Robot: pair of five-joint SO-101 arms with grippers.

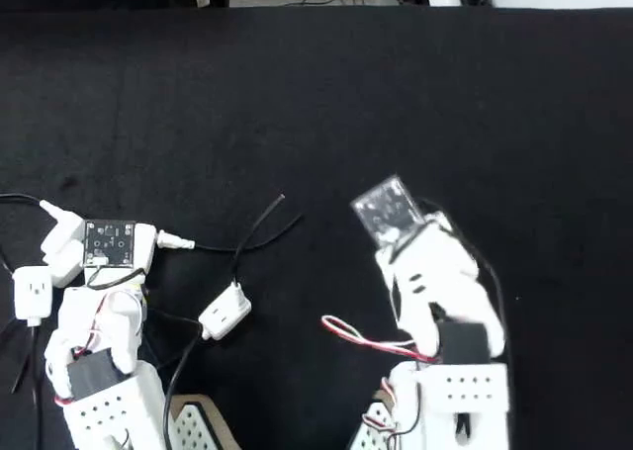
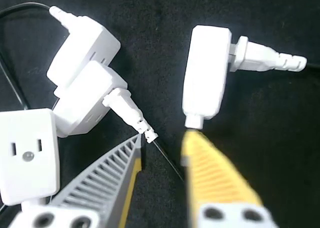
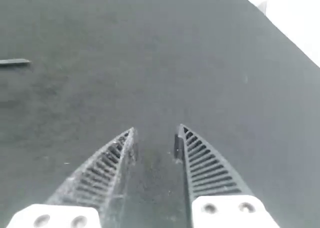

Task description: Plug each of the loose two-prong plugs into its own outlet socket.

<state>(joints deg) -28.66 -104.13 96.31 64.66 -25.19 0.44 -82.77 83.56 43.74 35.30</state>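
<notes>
Plugs (image 2: 262,60): 2 look seated, 1 socket (image 2: 26,158) by the bench's left edge empty; left gripper (image 2: 166,137) and right gripper (image 3: 156,130) spread.

White plastic socket blocks (image 2: 82,82) and a boxy white adapter (image 2: 205,72) flank the left gripper (image 2: 165,137), leaving a narrow lane crossed by a thin black cord (image 2: 167,160); ahead of the right gripper (image 3: 155,130) the black cloth table (image 3: 150,47) offers wide passage

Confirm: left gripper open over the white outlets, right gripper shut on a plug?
Wrong on the right gripper: the right wrist view shows it open and empty above the black table. The left gripper is open over the white outlets, as stated.
</notes>
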